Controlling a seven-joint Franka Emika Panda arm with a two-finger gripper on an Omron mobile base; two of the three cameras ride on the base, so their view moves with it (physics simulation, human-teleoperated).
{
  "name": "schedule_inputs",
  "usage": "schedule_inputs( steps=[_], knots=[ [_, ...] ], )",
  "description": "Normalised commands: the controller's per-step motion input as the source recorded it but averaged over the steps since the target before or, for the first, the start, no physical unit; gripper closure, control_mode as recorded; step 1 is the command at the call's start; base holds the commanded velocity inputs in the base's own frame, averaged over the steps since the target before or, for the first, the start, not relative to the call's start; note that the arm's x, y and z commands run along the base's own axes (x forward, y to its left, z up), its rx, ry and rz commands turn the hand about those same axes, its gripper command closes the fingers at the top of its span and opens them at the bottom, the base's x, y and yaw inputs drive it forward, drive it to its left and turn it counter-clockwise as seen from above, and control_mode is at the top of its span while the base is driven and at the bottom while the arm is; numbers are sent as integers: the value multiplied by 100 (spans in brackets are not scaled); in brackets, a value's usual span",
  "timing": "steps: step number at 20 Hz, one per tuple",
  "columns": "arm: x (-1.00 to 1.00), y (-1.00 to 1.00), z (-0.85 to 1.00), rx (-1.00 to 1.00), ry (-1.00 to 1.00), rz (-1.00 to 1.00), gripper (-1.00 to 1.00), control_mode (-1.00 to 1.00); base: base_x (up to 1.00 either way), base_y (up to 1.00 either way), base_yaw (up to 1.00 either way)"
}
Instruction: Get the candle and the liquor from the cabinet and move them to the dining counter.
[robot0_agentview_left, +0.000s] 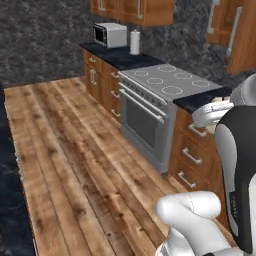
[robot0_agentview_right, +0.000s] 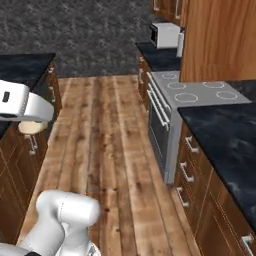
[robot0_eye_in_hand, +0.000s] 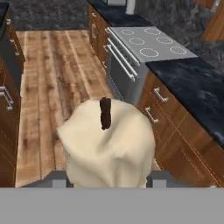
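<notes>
The candle (robot0_eye_in_hand: 109, 144), cream-white and lumpy with a dark wick, sits close up in the hand view, and my gripper (robot0_eye_in_hand: 108, 180) is shut on its base, one fingertip on each side. In the right base view the candle (robot0_agentview_right: 32, 127) hangs under the white hand at the left, beside the dining counter (robot0_agentview_right: 25, 65), a black veined slab. The dining counter (robot0_agentview_left: 7, 175) also runs down the left edge of the left base view. The cabinet (robot0_agentview_left: 235, 30) hangs at the upper right, and its wooden panel (robot0_agentview_right: 220, 40) stands tall on the right. The liquor is out of view.
A steel stove (robot0_agentview_left: 160, 95) with a glass cooktop stands between wooden drawer units (robot0_agentview_left: 192, 155). On the far black counter are a microwave (robot0_agentview_left: 110, 35) and a white paper roll (robot0_agentview_left: 135, 42). A wide wooden floor (robot0_agentview_right: 105, 140) lies between the counters.
</notes>
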Motion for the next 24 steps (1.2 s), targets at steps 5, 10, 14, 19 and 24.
schedule_inputs(
  steps=[5,10,14,19,24],
  knots=[
    [0,0,0,0,0,0,100,100,-17,0,100],
    [0,0,0,0,0,0,100,100,-27,10,100],
    [0,0,0,0,0,0,100,100,-75,21,91],
    [0,0,0,0,0,0,100,100,-99,37,75],
    [0,0,0,0,0,0,100,100,-100,51,59]
  ],
)
